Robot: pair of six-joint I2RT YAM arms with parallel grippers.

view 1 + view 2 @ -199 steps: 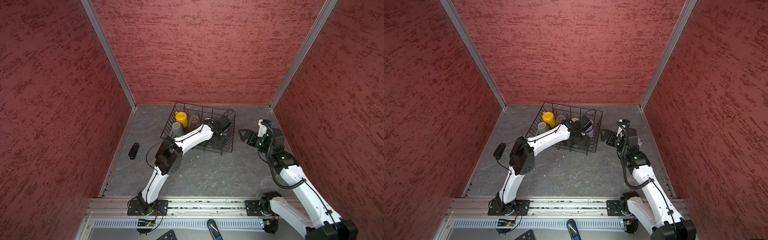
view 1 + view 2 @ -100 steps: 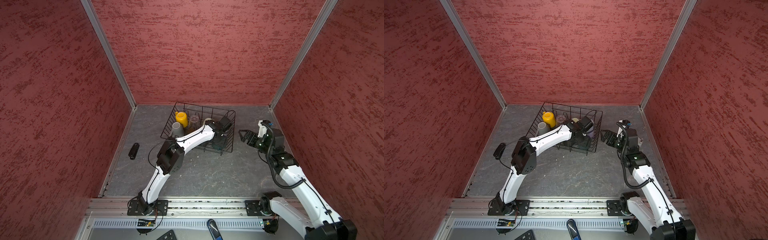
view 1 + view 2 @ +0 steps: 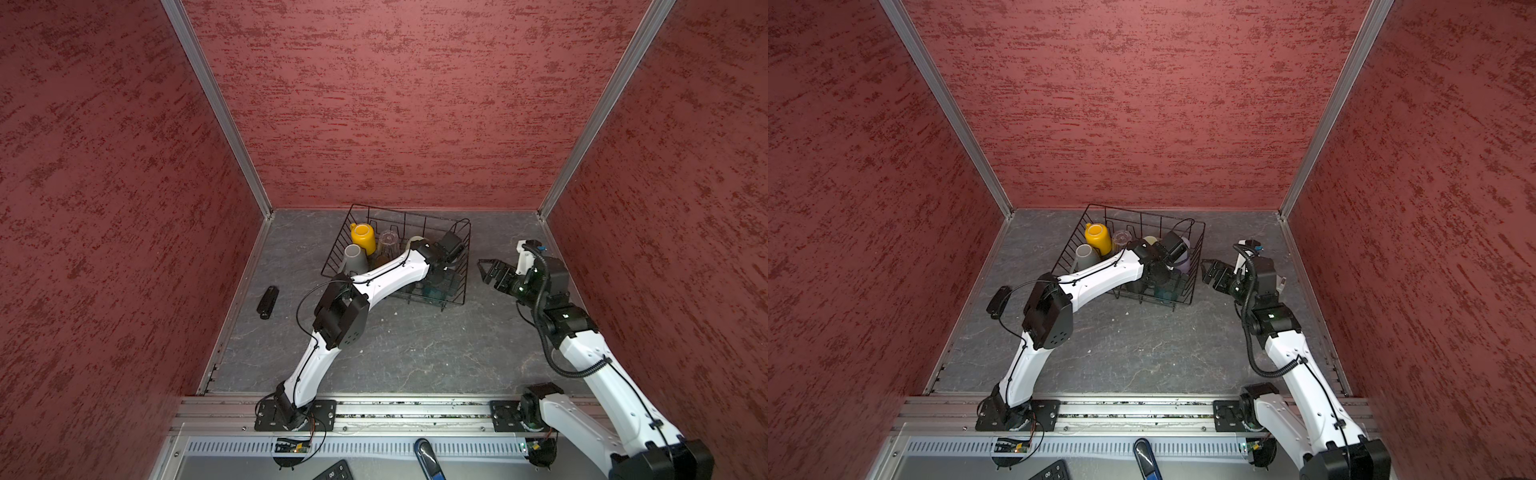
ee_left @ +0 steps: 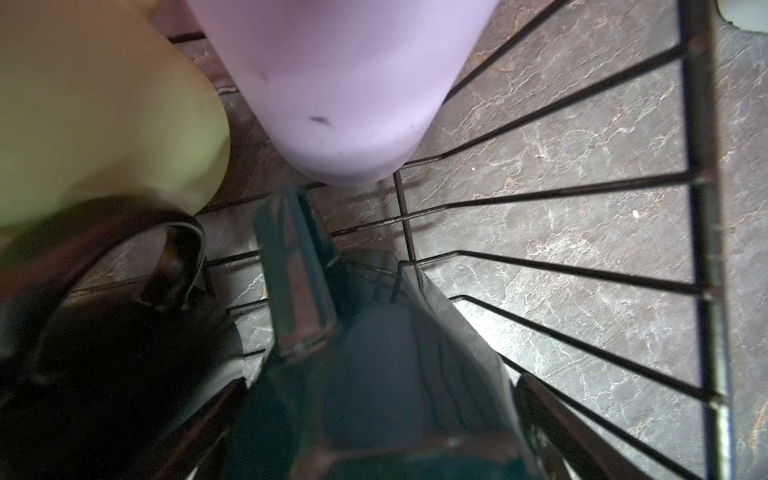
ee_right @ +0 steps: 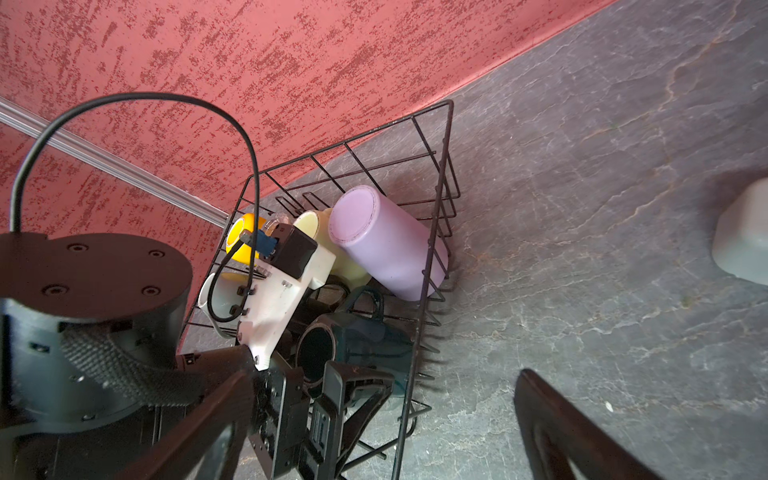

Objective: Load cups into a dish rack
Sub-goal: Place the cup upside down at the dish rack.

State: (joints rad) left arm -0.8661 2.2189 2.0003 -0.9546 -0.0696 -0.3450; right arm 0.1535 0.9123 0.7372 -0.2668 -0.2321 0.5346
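Left fingers [image 4: 544,419] open around the racked teal mug [image 5: 365,338] — right fingers [image 5: 561,432] open too.

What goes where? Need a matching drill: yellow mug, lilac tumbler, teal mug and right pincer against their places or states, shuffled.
Things:
1. yellow mug
2. lilac tumbler
3. teal mug
4. right pincer

Places or states:
A. open and empty, outside the dish rack
B. at the dish rack's near end
C. in the dish rack's far corner, on the robot's left
D. base up, against the dish rack wall that faces the right pincer

Pairs: 1-C, 2-D, 3-B, 4-A.
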